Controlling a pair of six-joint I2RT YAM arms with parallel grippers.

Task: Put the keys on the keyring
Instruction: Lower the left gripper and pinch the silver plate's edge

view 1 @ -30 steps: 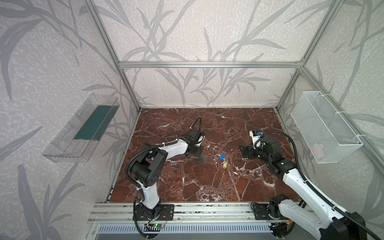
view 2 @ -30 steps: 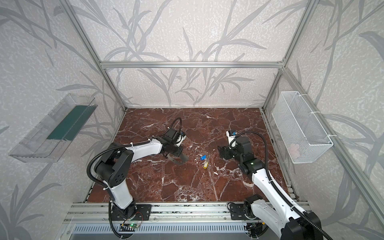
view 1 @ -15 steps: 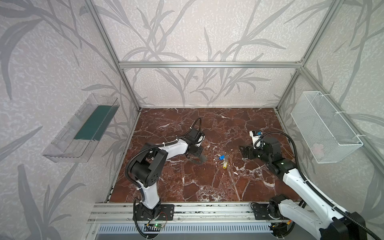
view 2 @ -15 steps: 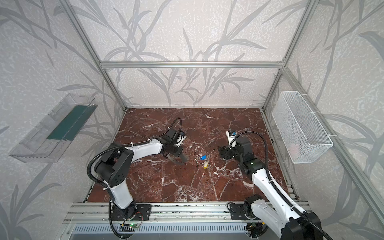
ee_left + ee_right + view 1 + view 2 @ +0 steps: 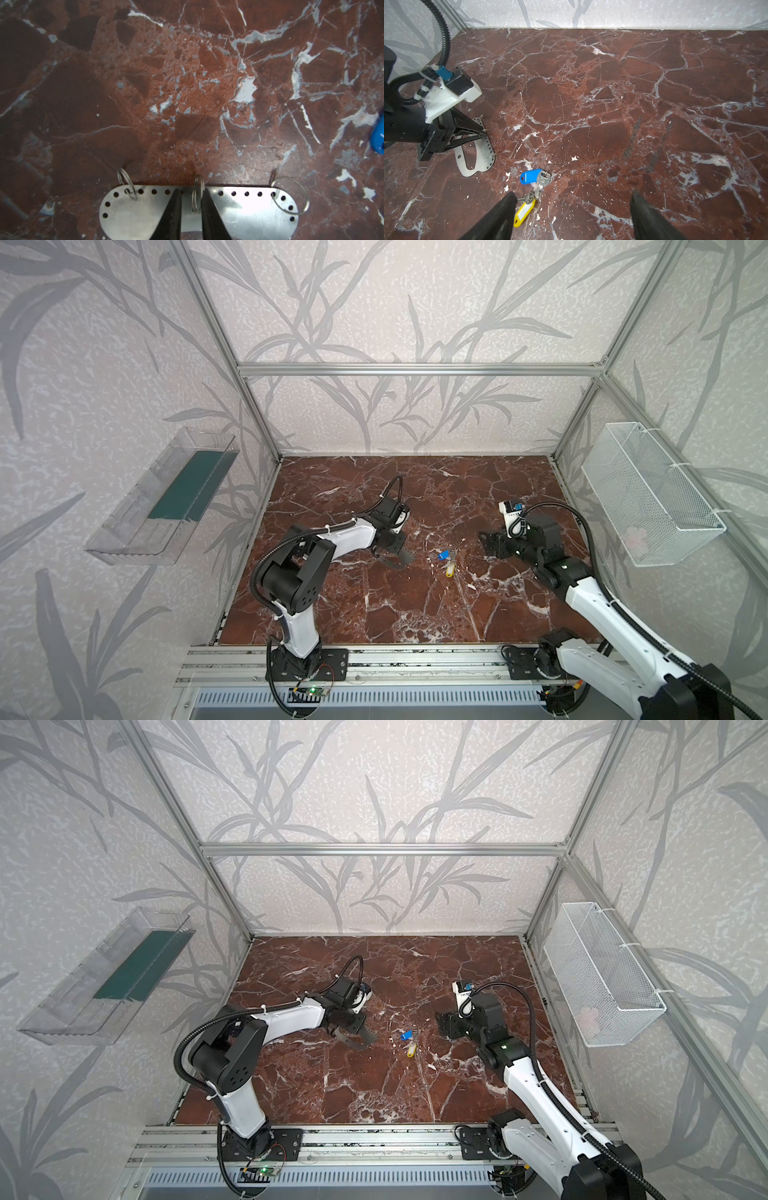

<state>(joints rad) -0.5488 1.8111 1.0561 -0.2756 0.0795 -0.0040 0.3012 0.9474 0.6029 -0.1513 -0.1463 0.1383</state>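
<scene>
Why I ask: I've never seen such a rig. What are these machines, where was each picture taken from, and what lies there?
Two white-and-black robot arms, the left arm and the right arm, stand on a rail beside a red-brown marble tabletop. Both top views look down on the whole booth. Each wrist view comes from a camera riding on one arm, looking past its jaws. On the marble lie two metal keys, one with a blue plastic tag, one with a yellow plastic tag. The right arm's jaws stand wide open near them, holding nothing. The left arm's jaws sit nearly closed astride the middle wire ring of a flat grey metal plate with a row of holes; whether they pinch it, I cannot tell.
</scene>
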